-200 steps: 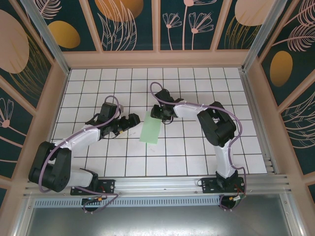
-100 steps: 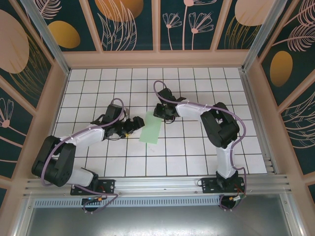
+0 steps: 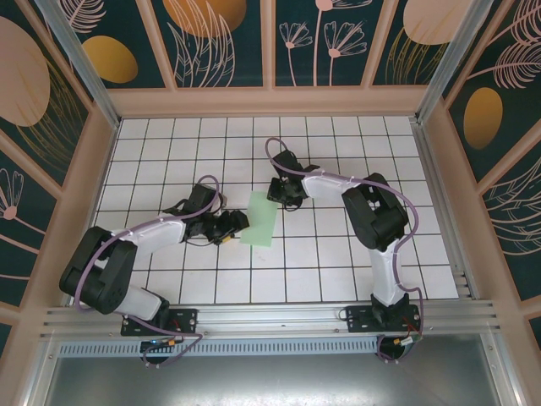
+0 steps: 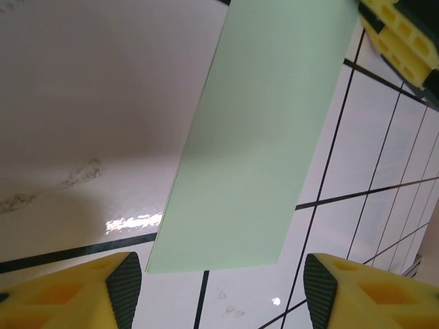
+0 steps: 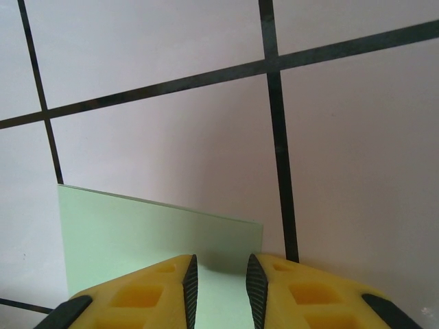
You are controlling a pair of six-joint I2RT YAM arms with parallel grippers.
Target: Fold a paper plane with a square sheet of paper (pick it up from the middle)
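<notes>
On the white gridded table (image 3: 338,254), the folded sheet of paper (image 3: 260,220) lies flat as a narrow mint-green rectangle. Its long axis runs near to far, with the far end leaning slightly right. The left gripper (image 3: 235,223) sits low just beside the left edge of its nearer half, jaws wide apart; in the left wrist view the sheet's end lies between the yellow fingers (image 4: 82,291). At the far end the right gripper (image 5: 218,288) stands over the paper's edge, its jaws a narrow gap apart with green showing between them.
</notes>
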